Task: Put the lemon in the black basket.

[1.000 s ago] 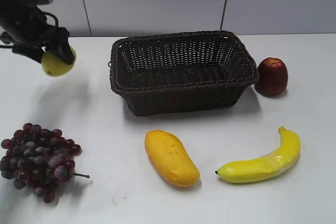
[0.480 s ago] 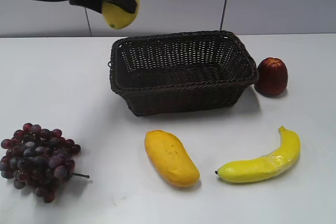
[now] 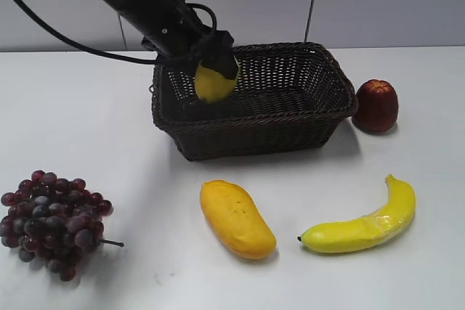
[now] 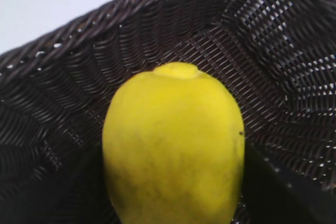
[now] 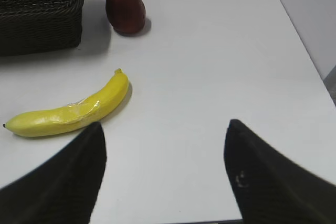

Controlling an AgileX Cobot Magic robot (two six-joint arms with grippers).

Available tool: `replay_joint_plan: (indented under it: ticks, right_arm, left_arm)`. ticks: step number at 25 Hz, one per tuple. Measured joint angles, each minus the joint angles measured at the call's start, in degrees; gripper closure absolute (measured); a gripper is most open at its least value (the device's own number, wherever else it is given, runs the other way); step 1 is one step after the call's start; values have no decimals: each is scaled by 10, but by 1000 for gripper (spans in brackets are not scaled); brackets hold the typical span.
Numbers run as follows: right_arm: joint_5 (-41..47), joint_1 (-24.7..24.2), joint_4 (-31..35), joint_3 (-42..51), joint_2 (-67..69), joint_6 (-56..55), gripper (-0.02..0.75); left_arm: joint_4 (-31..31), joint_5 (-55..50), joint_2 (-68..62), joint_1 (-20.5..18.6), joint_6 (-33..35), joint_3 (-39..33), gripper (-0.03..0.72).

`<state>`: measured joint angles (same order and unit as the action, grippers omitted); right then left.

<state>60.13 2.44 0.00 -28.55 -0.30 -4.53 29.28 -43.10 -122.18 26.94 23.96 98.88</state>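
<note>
My left gripper (image 3: 213, 63) is shut on the lemon (image 3: 213, 83), a pale yellow oval fruit, and holds it inside the left part of the black basket (image 3: 290, 125), above its floor. In the left wrist view the lemon (image 4: 173, 145) fills the middle, nubby tip up, with the basket's woven wall (image 4: 79, 77) behind it. My right gripper (image 5: 164, 129) is open and empty over bare table; it does not show in the exterior view.
A mango (image 3: 237, 218) and a banana (image 3: 363, 226) lie in front of the basket. A dark red fruit (image 3: 376, 105) stands at the basket's right. A bunch of grapes (image 3: 51, 221) lies at the front left. The table's right edge (image 5: 302, 40) shows in the right wrist view.
My left gripper has carried the lemon from the far left, up over the table, then right and down into the basket. Nothing else has moved.
</note>
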Motion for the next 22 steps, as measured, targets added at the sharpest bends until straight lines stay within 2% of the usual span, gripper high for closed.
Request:
replay_joint_plan:
  ticks: [4, 10, 18, 22]
  right_arm:
    - [0, 0, 0, 0, 0, 0, 166]
    - [0, 0, 0, 0, 0, 0, 166]
    - [0, 0, 0, 0, 0, 0, 166]
    - [0, 0, 0, 0, 0, 0, 166]
  left_arm:
    - [0, -8, 0, 0, 0, 5, 29]
    - [-20, -85, 48, -2, -2, 47, 31]
    - [-165, -248, 153, -24, -111, 68, 52]
    - [-216, -261, 183, -59, -157, 55, 66]
